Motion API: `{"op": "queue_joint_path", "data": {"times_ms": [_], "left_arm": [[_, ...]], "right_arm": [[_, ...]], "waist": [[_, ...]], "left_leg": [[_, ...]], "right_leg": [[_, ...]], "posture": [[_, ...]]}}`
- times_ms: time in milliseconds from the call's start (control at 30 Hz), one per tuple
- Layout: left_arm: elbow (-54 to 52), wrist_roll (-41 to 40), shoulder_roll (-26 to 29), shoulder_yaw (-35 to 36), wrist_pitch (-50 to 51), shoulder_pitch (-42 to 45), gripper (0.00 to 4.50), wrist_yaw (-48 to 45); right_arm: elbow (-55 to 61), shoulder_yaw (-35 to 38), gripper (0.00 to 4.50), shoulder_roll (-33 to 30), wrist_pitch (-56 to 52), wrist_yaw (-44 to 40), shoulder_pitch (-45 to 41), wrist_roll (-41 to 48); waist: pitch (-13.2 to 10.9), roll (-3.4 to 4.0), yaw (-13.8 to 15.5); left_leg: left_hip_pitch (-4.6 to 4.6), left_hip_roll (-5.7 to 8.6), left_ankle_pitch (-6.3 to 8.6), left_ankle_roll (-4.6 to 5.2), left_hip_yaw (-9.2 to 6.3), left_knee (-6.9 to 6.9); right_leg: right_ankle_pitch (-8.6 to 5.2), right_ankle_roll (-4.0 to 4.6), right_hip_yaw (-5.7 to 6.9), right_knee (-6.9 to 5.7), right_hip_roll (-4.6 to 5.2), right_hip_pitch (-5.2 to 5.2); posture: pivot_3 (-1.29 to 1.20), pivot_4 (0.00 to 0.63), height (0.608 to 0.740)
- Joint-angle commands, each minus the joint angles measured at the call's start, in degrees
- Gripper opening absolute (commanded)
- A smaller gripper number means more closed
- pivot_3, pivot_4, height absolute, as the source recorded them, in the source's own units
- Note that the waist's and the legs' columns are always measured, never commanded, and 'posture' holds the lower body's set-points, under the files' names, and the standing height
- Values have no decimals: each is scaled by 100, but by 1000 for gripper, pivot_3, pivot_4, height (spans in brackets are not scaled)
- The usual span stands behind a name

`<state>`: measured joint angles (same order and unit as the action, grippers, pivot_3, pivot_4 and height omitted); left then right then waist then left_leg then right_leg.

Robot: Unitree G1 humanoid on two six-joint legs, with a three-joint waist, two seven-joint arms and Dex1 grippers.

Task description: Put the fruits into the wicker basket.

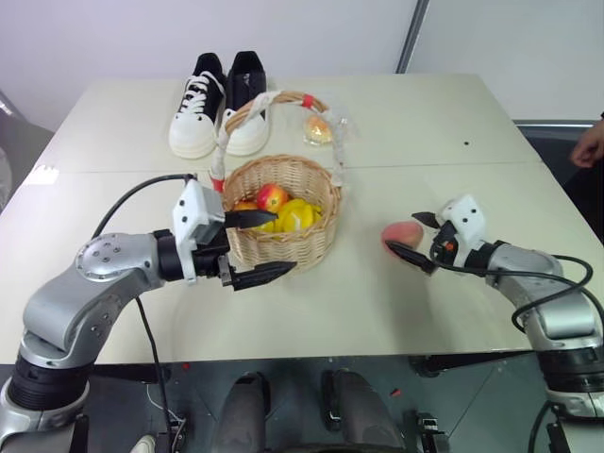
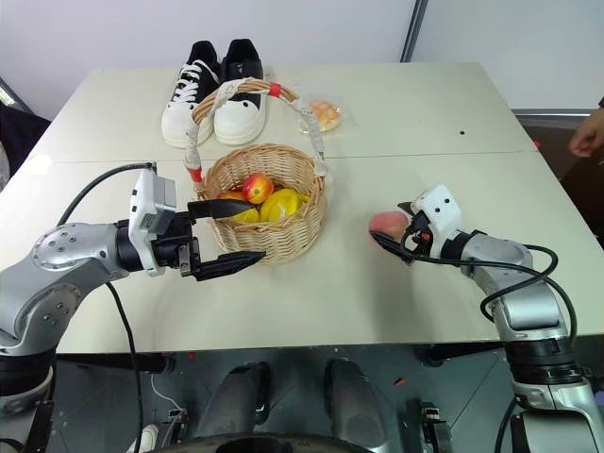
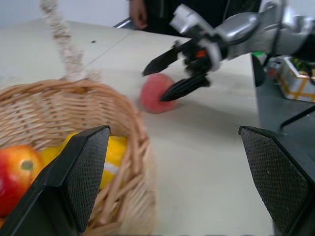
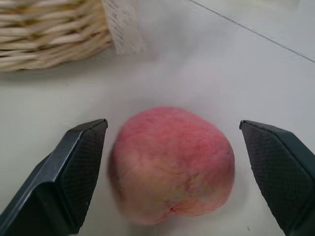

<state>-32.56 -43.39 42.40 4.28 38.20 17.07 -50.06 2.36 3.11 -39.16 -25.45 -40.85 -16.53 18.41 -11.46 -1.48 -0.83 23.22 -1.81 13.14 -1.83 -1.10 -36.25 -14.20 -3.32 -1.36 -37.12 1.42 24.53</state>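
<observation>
The wicker basket [image 1: 311,175] stands mid-table, its cloth-wrapped handle arching over it. Inside lies a red-and-yellow fruit [image 1: 272,196] on yellow pieces [image 1: 296,216]. My left gripper [image 1: 283,242] is open at the basket's near left side. One finger reaches over the rim and the other sits in front of the wall, with nothing held. The pinkish-red peach [image 1: 401,236] rests on the table to the basket's right. My right gripper [image 4: 172,125] is open with the peach [image 4: 172,164] between its fingers. Neither pad touches it.
A pair of black-and-white sneakers [image 1: 222,113] stands at the back of the cream table [image 1: 425,113], behind the basket. A plastic-wrapped orange bun [image 1: 318,130] lies beside them. A person's hand [image 1: 590,146] shows at the far right edge.
</observation>
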Motion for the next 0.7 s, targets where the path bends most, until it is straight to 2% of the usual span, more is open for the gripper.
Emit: {"op": "queue_joint_path", "data": {"times_ms": [33, 100, 233, 267, 367, 533, 600, 700], "left_arm": [[-140, -90, 9, 180, -150, -67, 4458, -46], [-106, -11, 38, 185, -215, -158, 4458, -62], [-12, 143, 79, 243, -382, -331, 4500, -74], [23, 188, 75, 274, -437, -391, 4500, -66], [189, 389, 28, 424, -708, -590, 4500, -32], [577, 401, -76, 1037, -1128, -1026, 4500, -59], [685, 359, -111, 1242, -1285, -1192, 4500, -141], [787, 212, -213, 1490, -1374, -1312, 4500, -124]], "right_arm": [[-151, 26, 4500, 53, 59, 42, -91, -113], [-112, 99, 4500, 113, -39, 20, -99, 22], [35, 162, 2688, 100, -118, 71, -122, 22], [112, 180, 2431, 82, -124, 76, -103, 18], [471, 247, 2431, -30, -90, -28, -43, 64], [2197, 507, 2431, -248, -481, -760, -182, 1338], [2577, 393, 2431, -104, -827, -564, -564, 1687], [2707, -238, 2431, 369, -1197, 72, -1261, 1422]], "waist": [[0, 0, -1], [1, -1, -1], [1, -1, -8], [1, -1, -8], [1, 1, -4], [-2, 5, -30], [-2, 5, -38], [0, 2, -28]], "left_leg": [[-1, 0, 0, 0, 0, 0], [-1, 0, 0, 0, -1, 0], [-4, 0, 0, 0, 0, -1], [-4, 0, 0, 0, 0, 0], [-4, -1, 0, 0, 0, 1], [-3, -4, 0, 1, -1, 3], [-8, -9, 1, 1, -1, 6], [-13, -10, 0, 1, -2, 2]], "right_leg": [[1, -1, 0, -1, 0, 0], [4, -7, 0, -1, -1, 0], [4, -6, 0, -2, -1, -2], [2, -3, 0, -2, -1, -2], [3, -4, 0, -3, -1, -2], [7, -14, 0, -4, -3, 2], [7, -14, 0, -5, -7, 1], [-1, 0, 1, -8, -8, -2]], "posture": [[0, 150, 740], [0, 150, 740], [0, 150, 740], [0, 150, 740], [0, 150, 740], [0, 150, 740], [0, 150, 740], [0, 150, 740]]}}
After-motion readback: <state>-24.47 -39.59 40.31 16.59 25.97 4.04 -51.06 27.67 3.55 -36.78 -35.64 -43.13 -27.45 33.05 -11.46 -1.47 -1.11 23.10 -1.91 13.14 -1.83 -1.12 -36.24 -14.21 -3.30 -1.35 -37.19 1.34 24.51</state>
